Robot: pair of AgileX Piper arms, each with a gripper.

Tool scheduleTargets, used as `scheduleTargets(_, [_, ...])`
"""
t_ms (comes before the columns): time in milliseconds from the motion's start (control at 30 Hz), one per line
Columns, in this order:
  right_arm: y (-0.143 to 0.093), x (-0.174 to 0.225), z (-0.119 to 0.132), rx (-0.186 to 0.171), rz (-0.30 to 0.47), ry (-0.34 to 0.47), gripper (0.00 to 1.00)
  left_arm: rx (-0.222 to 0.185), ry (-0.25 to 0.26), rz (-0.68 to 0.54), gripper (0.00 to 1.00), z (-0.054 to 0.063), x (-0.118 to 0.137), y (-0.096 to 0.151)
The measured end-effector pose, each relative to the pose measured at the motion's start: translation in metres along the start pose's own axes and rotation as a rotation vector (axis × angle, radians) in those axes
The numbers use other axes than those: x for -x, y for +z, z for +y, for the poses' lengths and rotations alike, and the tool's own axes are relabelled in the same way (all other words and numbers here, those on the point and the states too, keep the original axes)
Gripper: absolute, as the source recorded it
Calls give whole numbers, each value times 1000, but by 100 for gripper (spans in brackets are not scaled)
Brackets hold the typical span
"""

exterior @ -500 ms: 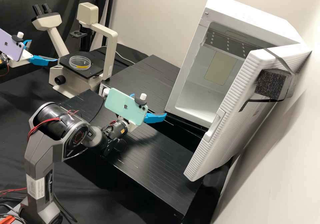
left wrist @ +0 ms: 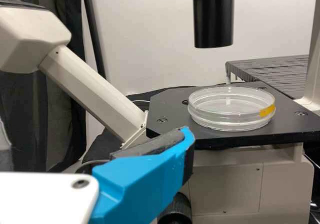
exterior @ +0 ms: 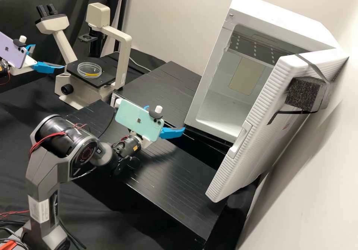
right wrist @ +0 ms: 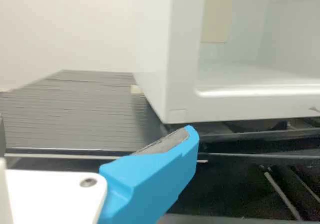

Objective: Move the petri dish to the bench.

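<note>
Toward the near side of the scene, the right gripper (right wrist: 95,131) has its two fingers apart with nothing gripped, over the black bench (exterior: 175,183) and near the open front of the white cabinet (exterior: 283,17), whose door (exterior: 253,130) stands open on the right. The dish is not on the bench, so the task looks to be at its start: the right gripper is still far from the dish, and the grasp, the lift, the carry across and the setting down all remain, and then the release. The right arm looks to be the one for this move

Farther back on the left, the left gripper (exterior: 49,56) also has its fingers spread and holds nothing. Just beyond its fingertips and to their right in the scene, the clear dish (exterior: 89,70) lies flat on the black plate (exterior: 104,79) of the microscope (exterior: 121,56), with a yellow patch (left wrist: 267,110) on its side. In the left wrist view, the dish sits ahead of the near blue finger, apart from it and not between the two. The right gripper probably has to go left and back to the microscope, with the dish's rim between its fingers, before closing; a lopsided approach could push the dish along the plate
</note>
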Motion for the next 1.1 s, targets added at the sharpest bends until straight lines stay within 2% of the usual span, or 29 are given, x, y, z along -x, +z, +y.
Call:
scheduleTargets(200, [-41,22,-21,-30,153,-64,100,0,0,0,100,0,0,0])
scheduleTargets(400, [-88,41,-53,15,337,-182,100,0,0,0,100,0,0,0])
scheduleTargets(500, [-108,43,-61,15,399,-200,100,0,0,0,100,0,0,0])
scheduleTargets(867, [-157,18,-86,-71,463,-190,100,0,0,0,100,0,0,0])
scheduleTargets(933, [-166,10,-93,-75,470,-198,100,0,0,0,100,0,0,0])
scheduleTargets(1100, [-183,-10,-116,-42,466,-242,100,0,0,0,100,0,0,0])
